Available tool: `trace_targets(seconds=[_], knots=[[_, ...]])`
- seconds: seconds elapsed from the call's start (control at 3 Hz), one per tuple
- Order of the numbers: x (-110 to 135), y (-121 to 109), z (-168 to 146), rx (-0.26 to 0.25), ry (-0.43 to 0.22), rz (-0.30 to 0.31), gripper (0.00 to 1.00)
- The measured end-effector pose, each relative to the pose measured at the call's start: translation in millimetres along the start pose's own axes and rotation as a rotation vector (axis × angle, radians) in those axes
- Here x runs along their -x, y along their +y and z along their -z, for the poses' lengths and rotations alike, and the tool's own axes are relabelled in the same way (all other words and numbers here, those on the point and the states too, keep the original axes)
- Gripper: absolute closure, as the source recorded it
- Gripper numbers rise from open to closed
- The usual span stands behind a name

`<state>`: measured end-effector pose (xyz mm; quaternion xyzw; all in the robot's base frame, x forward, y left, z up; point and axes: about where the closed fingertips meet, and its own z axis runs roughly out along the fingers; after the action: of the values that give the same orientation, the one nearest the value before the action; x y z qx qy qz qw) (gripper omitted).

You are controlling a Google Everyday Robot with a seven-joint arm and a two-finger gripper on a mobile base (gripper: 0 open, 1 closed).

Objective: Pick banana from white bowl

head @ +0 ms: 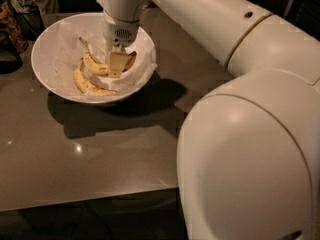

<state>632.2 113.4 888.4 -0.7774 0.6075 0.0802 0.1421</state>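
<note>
— Where are we finding the gripper (117,70)?
— We are seeing it reaching down into the white bowl (39,66), on the side of the bowl nearest the arm (200,14). The jaws are looking narrow. One pale finger (116,63) is lying across the middle of the banana (95,65), so we are judging them clamped on it there.
— Why the middle?
— We are guessing a grip at the centre of the curve is balancing the long stem against the dark tip. The banana is sitting inside the bowl, over the crinkled paper (62,39), not yet clear of the rim.
— And the slimmer banana (86,85)?
— It is lying lower in the bowl, just beside the gripped one. We cannot tell whether they are touching.
</note>
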Motion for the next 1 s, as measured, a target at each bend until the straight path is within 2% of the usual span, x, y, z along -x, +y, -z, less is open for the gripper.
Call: trace_targets(seconds=[0.33,0.67,1.0], knots=[[4.2,1.2,10.2,0.006,-0.003,-0.003,1.0],[18.9,19.5,44.5,-0.012,-0.042,0.025,1.0],[19.5,18.6,43.9,-0.015,-0.043,0.025,1.0]])
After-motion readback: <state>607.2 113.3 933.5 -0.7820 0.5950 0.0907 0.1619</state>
